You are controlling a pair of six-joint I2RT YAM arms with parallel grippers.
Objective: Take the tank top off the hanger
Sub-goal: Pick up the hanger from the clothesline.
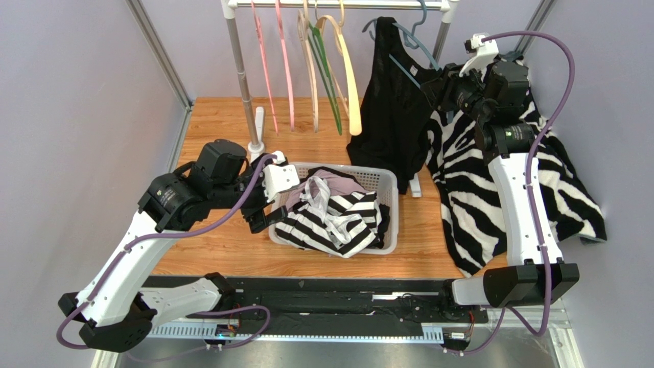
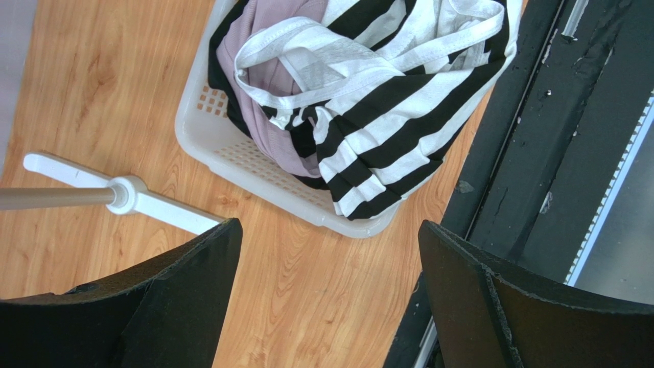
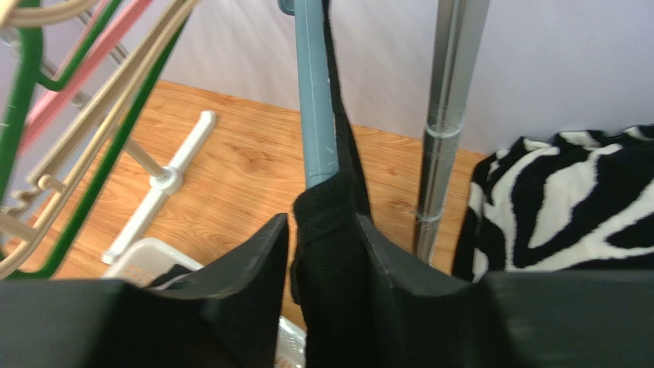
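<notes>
The black tank top (image 1: 390, 115) hangs on a blue-grey hanger (image 1: 405, 37) at the right end of the rail. My right gripper (image 1: 434, 81) is up at its right shoulder. In the right wrist view the hanger's arm (image 3: 315, 100) runs down into the black strap (image 3: 331, 253), and my right gripper (image 3: 322, 222) is closing on that strap, which fills the space between the jaws. My left gripper (image 1: 265, 197) hangs low by the left side of the basket. It is open (image 2: 330, 230), with only wooden floor between its fingers.
A white laundry basket (image 1: 388, 180) with striped and pink clothes stands below the rail. A zebra-print cloth (image 1: 476, 199) drapes at the right under my right arm. Several empty hangers (image 1: 322, 61) hang left of the tank top. The rack's right pole (image 3: 449, 115) is just beside the strap.
</notes>
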